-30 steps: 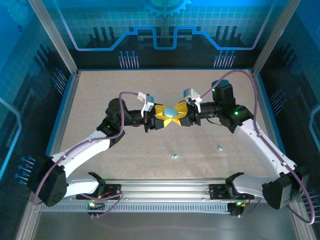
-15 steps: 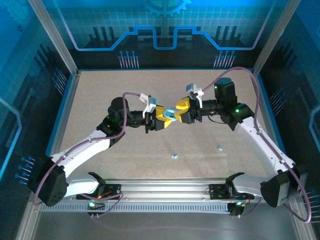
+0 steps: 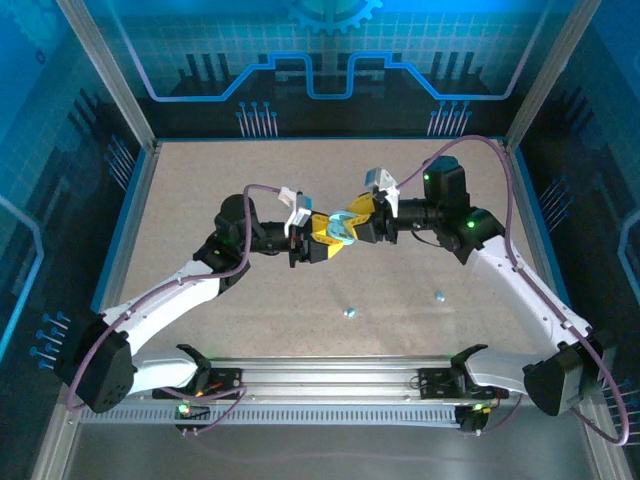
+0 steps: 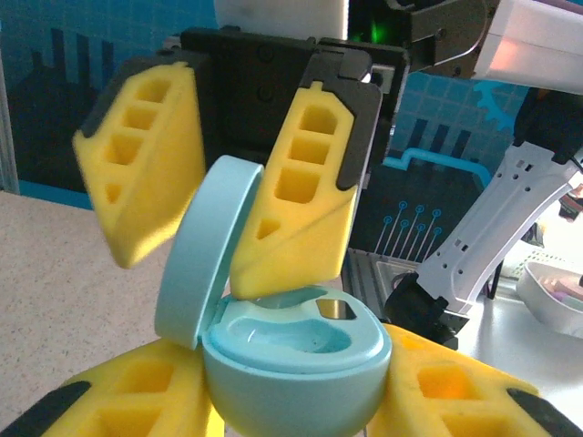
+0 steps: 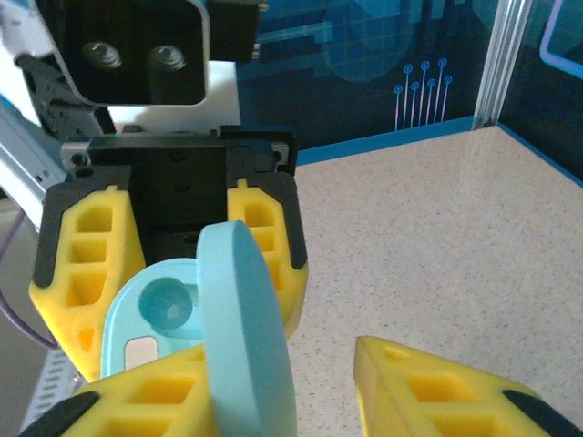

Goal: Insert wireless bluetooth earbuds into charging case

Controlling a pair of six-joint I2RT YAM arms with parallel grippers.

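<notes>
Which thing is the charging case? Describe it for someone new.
Above the table's middle, the left hand holds the charging case. It is pale blue with its lid flipped open, far bigger than the two earbuds lying loose nearby.

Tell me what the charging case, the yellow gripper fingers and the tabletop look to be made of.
Charging case: seems moulded plastic, pale blue, smooth satin finish, soft highlights on its open lid. Yellow fingers: probably plastic, matte, with open hollow cells. Table: speckled beige, matte; laminate or stone-look, cannot tell which.
</notes>
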